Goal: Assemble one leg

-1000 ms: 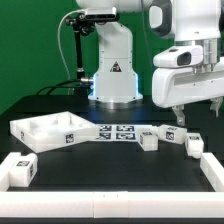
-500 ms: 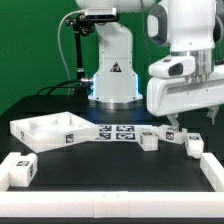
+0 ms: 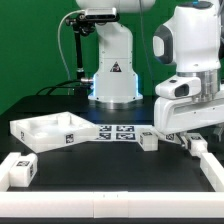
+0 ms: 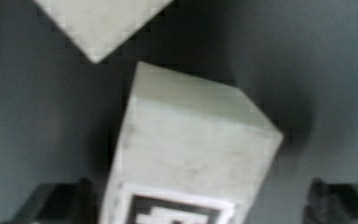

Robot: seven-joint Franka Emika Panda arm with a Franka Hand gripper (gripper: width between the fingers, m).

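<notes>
My gripper (image 3: 190,140) has come down at the exterior view's right, over a small white tagged leg (image 3: 199,146) lying on the black table. In the wrist view this leg (image 4: 185,140) lies between my two dark fingers (image 4: 60,200), with a gap on each side. The gripper (image 4: 197,205) is open and holds nothing. A second leg (image 3: 148,140) lies just to the exterior view's left of it. A third leg (image 3: 20,170) lies at the front left. The corner of another white part (image 4: 105,25) shows beyond the leg in the wrist view.
The large white tray-like panel (image 3: 45,128) lies at the left. The marker board (image 3: 118,133) lies flat in the middle in front of the robot base (image 3: 113,80). A white wall (image 3: 110,205) runs along the table's front and right side.
The arm has moved to the exterior view's right and down. The gripper now straddles the rightmost leg, which it hung above before. That leg has turned and shifted slightly to the exterior view's right.
</notes>
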